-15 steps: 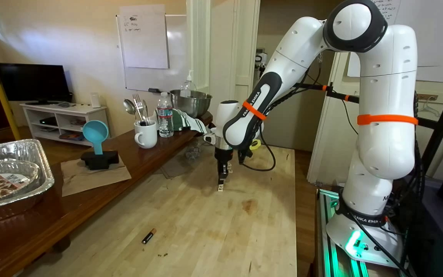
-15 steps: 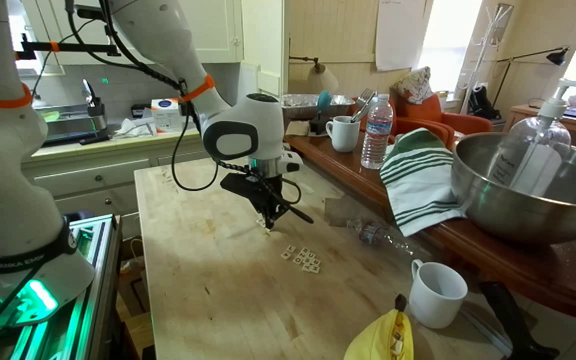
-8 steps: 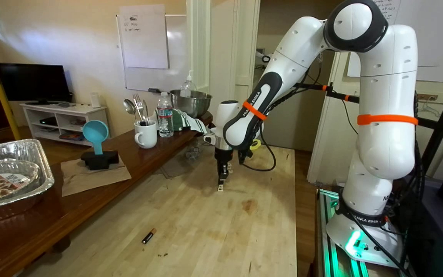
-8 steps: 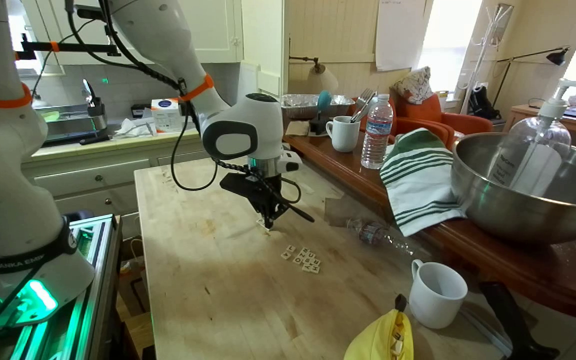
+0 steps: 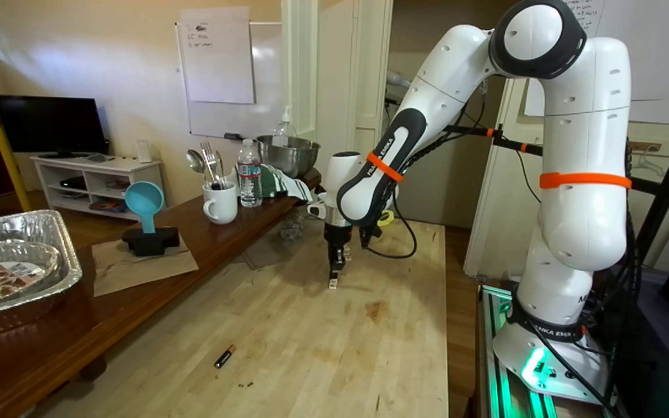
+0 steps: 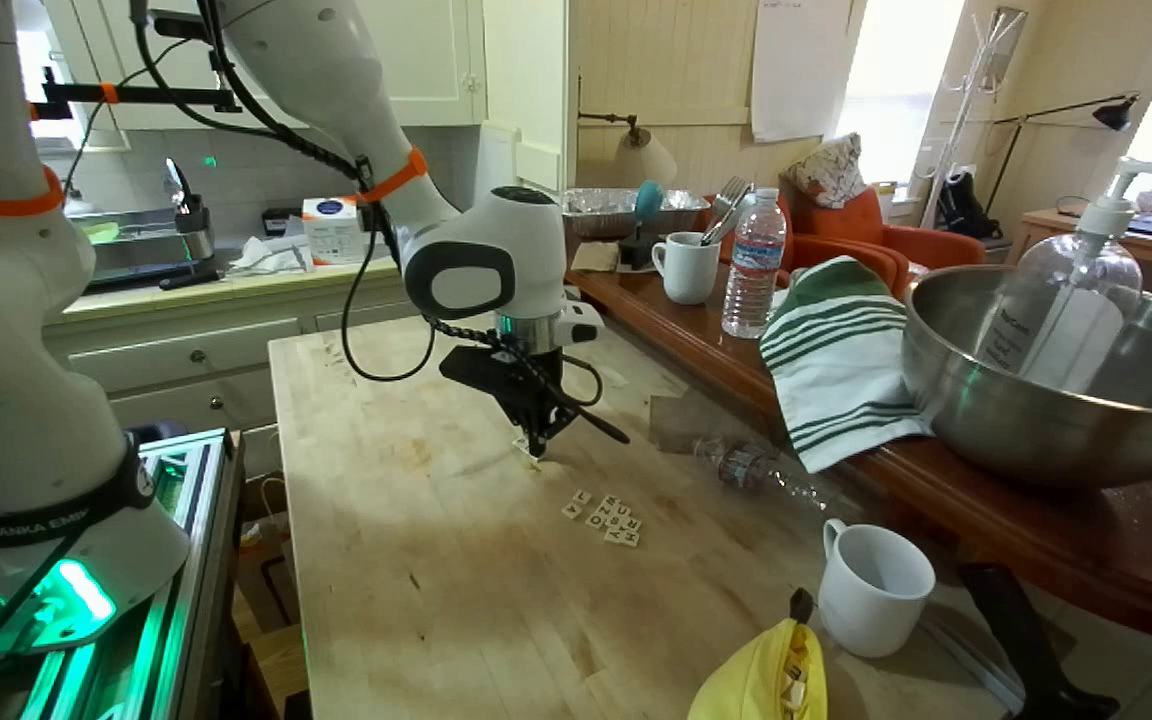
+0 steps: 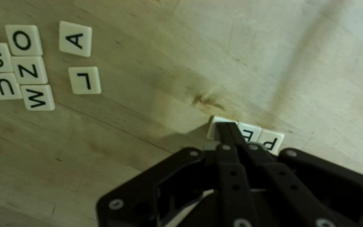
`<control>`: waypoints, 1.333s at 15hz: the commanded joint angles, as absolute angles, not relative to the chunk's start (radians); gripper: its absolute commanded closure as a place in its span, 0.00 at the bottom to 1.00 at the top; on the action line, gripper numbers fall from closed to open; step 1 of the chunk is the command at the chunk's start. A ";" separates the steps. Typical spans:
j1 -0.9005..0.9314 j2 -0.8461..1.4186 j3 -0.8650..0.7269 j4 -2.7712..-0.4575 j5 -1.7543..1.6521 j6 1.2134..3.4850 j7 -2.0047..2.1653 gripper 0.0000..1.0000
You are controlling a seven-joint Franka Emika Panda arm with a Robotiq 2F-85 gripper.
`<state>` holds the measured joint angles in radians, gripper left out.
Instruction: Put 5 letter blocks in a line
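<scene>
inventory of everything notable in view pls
Tabletop: one, pale wood, foreground
Ledge: one, brown, alongside tabletop
Letter blocks: at least twelve, cream, tabletop, three visible in a row
Mugs: two, white, ledge and tabletop
Cutlery: several, silver, in ledge mug
Upright bottle: one, clear, ledge
Lying bottle: one, clear, beside ledge
Towel: one, green-white, over ledge
Bowl: one, silver, ledge
Pump bottle: one, clear, in bowl
Pouch: one, yellow, tabletop
Scoop: one, blue, ledge
Foil tray: one, silver, ledge
Battery: one, black-copper, tabletop
Television: one, black, background
Arm: one, white, over tabletop
End effector: one, black, shut, at row's end
</scene>
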<state>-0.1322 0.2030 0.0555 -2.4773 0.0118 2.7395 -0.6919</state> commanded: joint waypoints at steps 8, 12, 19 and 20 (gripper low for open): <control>-0.127 0.173 0.059 -2.503 0.014 2.708 -0.693 1.00; -0.125 0.155 0.057 -2.511 0.013 2.710 -0.689 1.00; -0.116 0.122 0.052 -2.515 0.016 2.706 -0.680 1.00; -0.114 0.115 0.049 -2.516 0.014 2.703 -0.668 1.00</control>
